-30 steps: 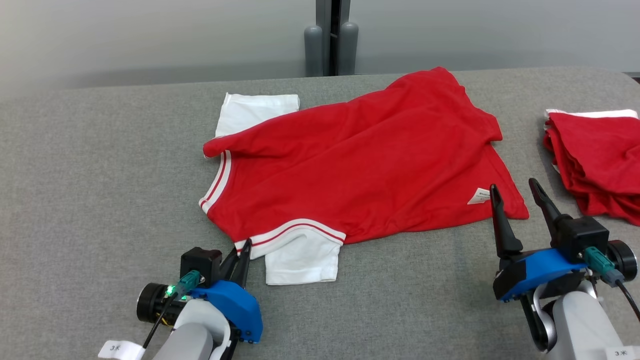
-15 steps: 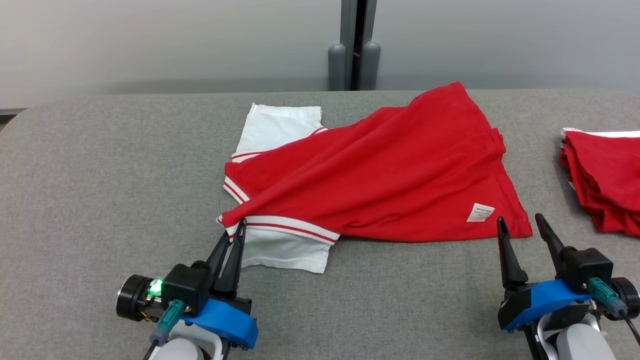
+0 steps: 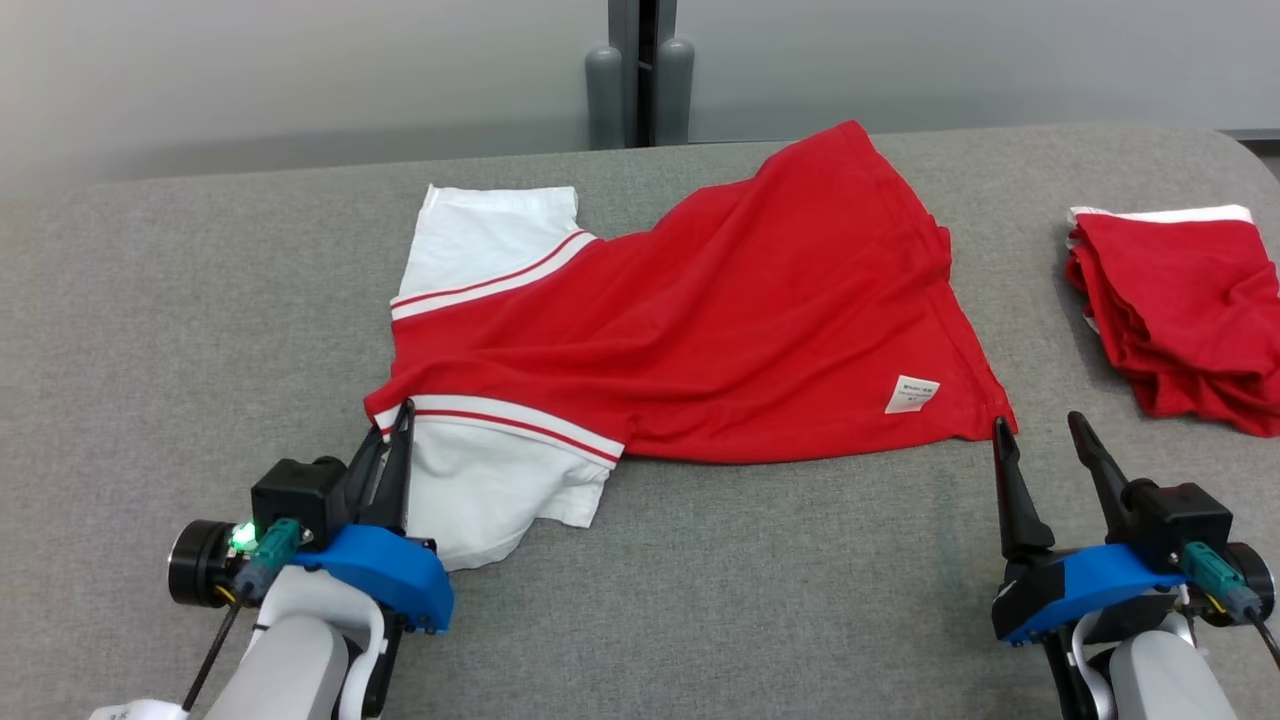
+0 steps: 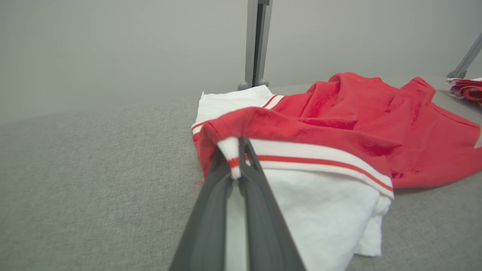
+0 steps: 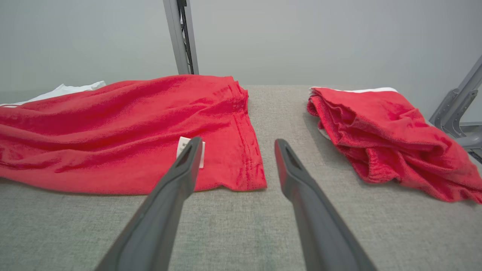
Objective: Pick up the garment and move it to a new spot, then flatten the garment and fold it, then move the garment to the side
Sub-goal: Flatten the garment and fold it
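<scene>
One garment (image 3: 720, 320), one red pile (image 3: 1180, 300) — one left gripper (image 3: 398, 415), one right gripper (image 3: 1037, 422)

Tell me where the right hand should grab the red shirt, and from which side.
Grip the shirt at its near hem corner by the label, sliding in low over the table from the near side. That corner lies flat ahead of the open right hand; the left hand holds the striped sleeve.

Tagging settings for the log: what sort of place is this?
Probably a robot test workspace: grey felt-topped table, bare grey wall with a metal post, pile of red garments set aside.
</scene>
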